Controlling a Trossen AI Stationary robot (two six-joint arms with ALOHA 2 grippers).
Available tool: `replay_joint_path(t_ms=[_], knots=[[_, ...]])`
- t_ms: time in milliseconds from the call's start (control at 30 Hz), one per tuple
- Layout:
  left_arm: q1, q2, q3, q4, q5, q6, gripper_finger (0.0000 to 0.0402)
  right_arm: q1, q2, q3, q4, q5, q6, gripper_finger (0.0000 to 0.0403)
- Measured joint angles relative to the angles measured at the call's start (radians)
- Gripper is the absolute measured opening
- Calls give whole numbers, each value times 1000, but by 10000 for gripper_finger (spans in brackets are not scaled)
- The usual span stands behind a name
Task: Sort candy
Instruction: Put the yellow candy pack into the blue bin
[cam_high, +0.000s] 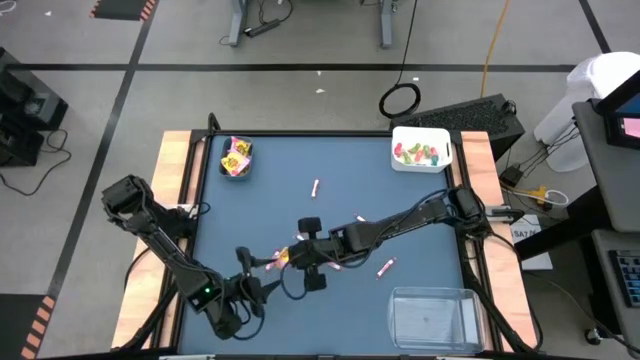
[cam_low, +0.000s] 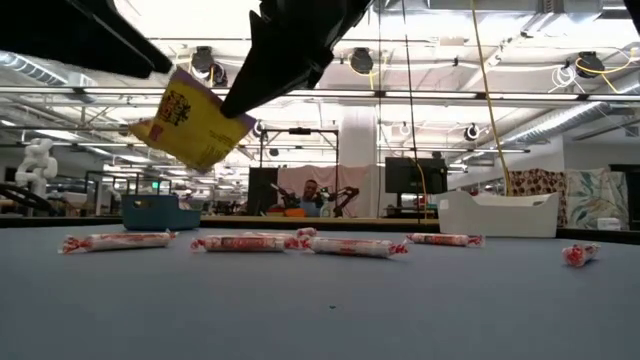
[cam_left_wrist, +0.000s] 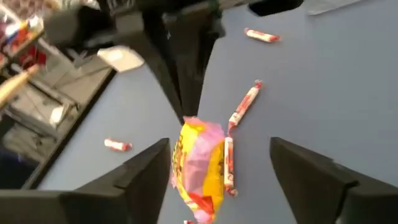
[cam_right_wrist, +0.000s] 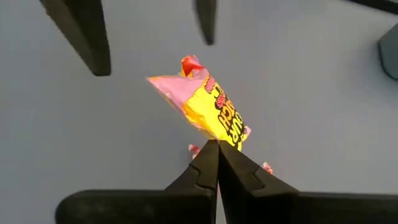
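Note:
A square yellow candy packet with pink print (cam_right_wrist: 202, 102) hangs above the middle of the blue table, and my right gripper (cam_right_wrist: 217, 148) is shut on it. My left gripper (cam_left_wrist: 221, 152) is open at the near left. Its two fingers stand on either side of the packet (cam_left_wrist: 199, 165) without touching it. Thin pink-white candy sticks (cam_low: 245, 242) lie flat on the table under and around the packet. In the high view the packet (cam_high: 283, 257) shows between my right gripper (cam_high: 300, 255) and my left gripper (cam_high: 255, 285). My right gripper pinches the packet's yellow end edge (cam_right_wrist: 229, 135) between its two shut fingers. The fingers (cam_low: 275, 60) come slanting down from the table's right side. The packet is lifted clear of the table and hangs tilted beyond the fingertips, its pink end farthest from them.
A teal bin (cam_high: 235, 160) with yellow packets stands at the far left. A white bin (cam_high: 421, 150) with green and red pieces stands at the far right. A clear bin (cam_high: 432, 315) stands at the near right. Loose sticks (cam_high: 385, 267) lie about mid-table.

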Motion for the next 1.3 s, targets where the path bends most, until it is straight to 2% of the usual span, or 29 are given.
replay_joint_path(t_ms=[200,433,567,700,833,1133,1233,1300], knots=[[28,0,-47,-4,-19,-86,301,-11,-1,0,-2,-5,-1,0],[87,0,-93,11,21,-80,302,-18,-1,0,-2,-5,-2,0],[108,0,-106,66,22,-20,294,-19,-1,0,-1,-5,-2,0],[131,0,-106,135,73,78,255,-18,-1,0,-2,-5,-4,0],[178,0,-106,129,131,103,198,-20,-1,0,-1,-4,-24,0],[203,0,-106,119,137,159,55,-34,-1,1,-24,24,-24,3],[200,0,-106,119,137,158,35,-31,-1,1,-36,59,-32,21],[200,0,-106,118,138,158,37,-26,-2,2,-59,89,-33,42]])
